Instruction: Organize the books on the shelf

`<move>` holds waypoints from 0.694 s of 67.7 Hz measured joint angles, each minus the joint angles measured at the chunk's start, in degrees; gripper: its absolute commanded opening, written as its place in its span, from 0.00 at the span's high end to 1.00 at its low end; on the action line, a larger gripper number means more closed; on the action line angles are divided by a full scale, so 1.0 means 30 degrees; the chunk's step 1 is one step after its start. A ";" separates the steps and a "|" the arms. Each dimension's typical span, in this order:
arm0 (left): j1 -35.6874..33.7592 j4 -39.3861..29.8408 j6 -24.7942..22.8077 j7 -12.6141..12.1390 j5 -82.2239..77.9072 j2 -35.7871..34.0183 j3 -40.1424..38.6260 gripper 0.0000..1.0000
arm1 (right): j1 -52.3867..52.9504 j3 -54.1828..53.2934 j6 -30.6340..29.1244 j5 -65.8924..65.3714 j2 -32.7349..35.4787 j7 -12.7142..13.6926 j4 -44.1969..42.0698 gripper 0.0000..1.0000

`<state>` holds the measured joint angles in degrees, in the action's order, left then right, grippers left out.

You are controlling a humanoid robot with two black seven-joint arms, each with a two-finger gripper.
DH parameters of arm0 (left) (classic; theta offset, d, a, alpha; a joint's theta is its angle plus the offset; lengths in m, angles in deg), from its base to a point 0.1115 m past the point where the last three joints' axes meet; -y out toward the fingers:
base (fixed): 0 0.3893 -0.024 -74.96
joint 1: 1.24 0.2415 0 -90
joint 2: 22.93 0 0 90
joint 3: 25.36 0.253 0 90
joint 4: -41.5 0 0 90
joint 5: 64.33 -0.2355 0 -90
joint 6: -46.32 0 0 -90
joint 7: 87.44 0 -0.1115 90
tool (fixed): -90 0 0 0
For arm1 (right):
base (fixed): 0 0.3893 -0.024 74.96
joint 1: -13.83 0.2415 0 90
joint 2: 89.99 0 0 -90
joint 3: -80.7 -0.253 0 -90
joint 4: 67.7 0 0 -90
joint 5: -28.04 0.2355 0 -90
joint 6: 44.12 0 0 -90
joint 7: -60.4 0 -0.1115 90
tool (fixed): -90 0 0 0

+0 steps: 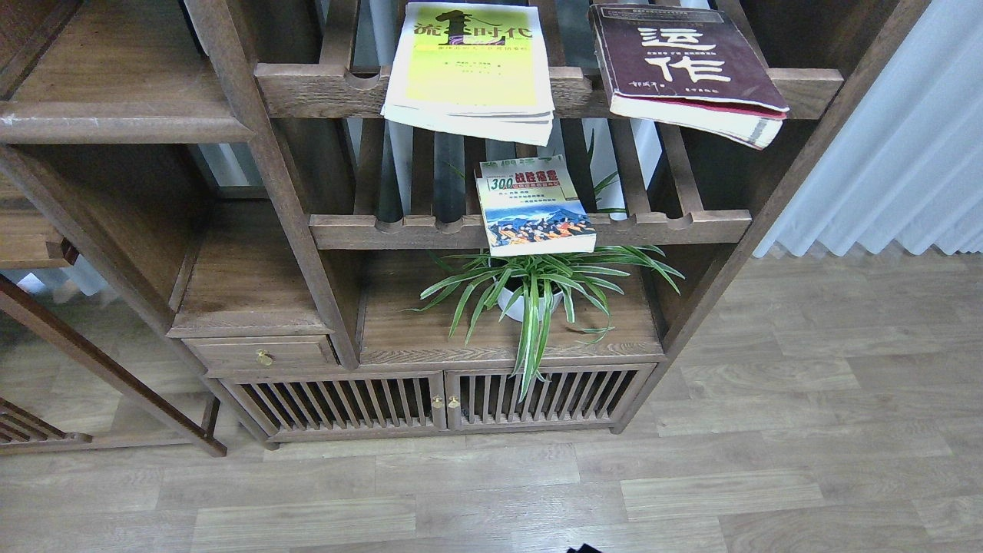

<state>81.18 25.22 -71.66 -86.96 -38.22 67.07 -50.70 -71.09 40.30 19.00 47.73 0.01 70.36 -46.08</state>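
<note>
Three books lie flat on the slatted racks of a dark wooden unit. The large lime-yellow book (470,65) rests on the upper rack and overhangs its front rail. To its right on the same rack lies the thick maroon book (683,65), turned slightly askew. The smaller "300" book (535,206) with the mountain picture sits on the lower rack, jutting over the rail. The shelf (115,115), a solid board with a pale-scuffed front edge, is at the upper left and bare. Only the tip of my right gripper shows in the head view.
A spider plant in a white pot (537,296) stands on the board under the lower rack. Below are a slatted-door cabinet (438,399) and a small drawer (265,355). A white curtain (906,153) hangs at the right. Wooden floor fills the foreground.
</note>
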 measured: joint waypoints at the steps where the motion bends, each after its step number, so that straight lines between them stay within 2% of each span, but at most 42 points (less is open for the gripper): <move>1: -0.0015 0.0000 -0.0001 0.0000 0.0000 0.0000 0.0001 0.01 | 0.0058 -0.0020 -0.0061 0.0000 0.0000 0.0002 0.0000 0.00; 47: -0.1035 -0.0188 -0.0008 0.0042 0.0071 0.0000 -0.0370 0.01 | 0.2347 -0.1506 -0.0379 0.0018 0.0698 0.0046 0.0259 0.00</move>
<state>78.07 24.66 -71.68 -86.83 -38.01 67.07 -51.81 -64.05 35.78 17.87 47.78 2.10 70.50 -45.30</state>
